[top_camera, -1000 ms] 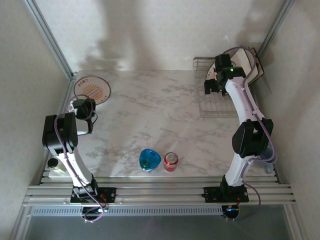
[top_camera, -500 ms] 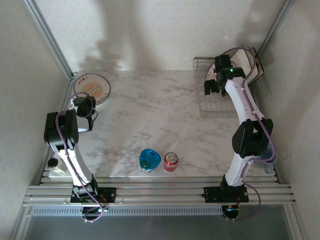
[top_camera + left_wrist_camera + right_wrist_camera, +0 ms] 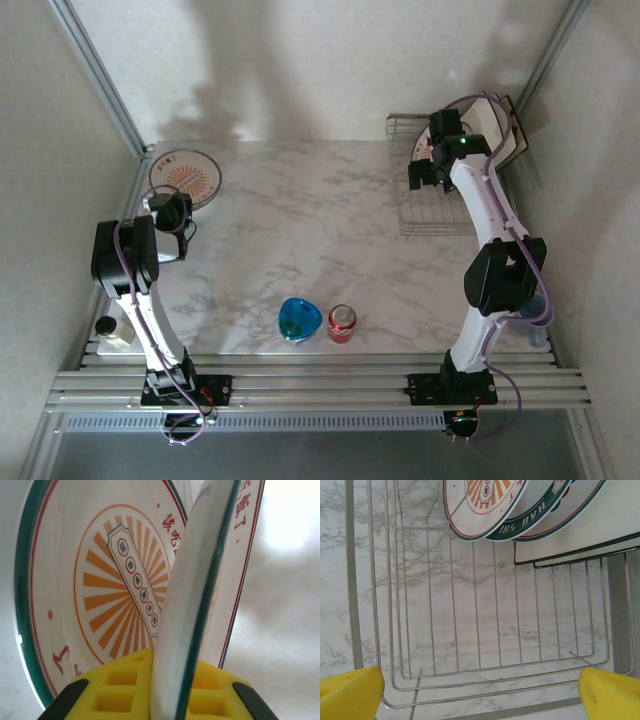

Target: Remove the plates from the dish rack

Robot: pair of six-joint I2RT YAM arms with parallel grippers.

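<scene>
At the far left of the table, my left gripper [image 3: 170, 212] is shut on the rim of a round plate [image 3: 186, 178]. In the left wrist view this plate [image 3: 192, 595] stands edge-on between the yellow pads [image 3: 112, 690], tilted over a second plate [image 3: 100, 590] with an orange sunburst that lies beneath it. The dish rack [image 3: 425, 215] sits at the far right, with three round plates [image 3: 485, 505] and two square cream plates [image 3: 580, 535] leaning at its far end. My right gripper [image 3: 480, 700] hangs open over the rack's bare wire floor [image 3: 470, 620], its fingertips [image 3: 350, 695] wide apart.
A glossy blue bowl [image 3: 300, 318] and a red can [image 3: 342, 323] stand near the table's front edge in the middle. A small jar [image 3: 106, 327] sits by the left arm's base. Walls close in on the left, back and right.
The left arm has shifted slightly toward the far side with the plate still in its grip. The right arm has stayed put.
</scene>
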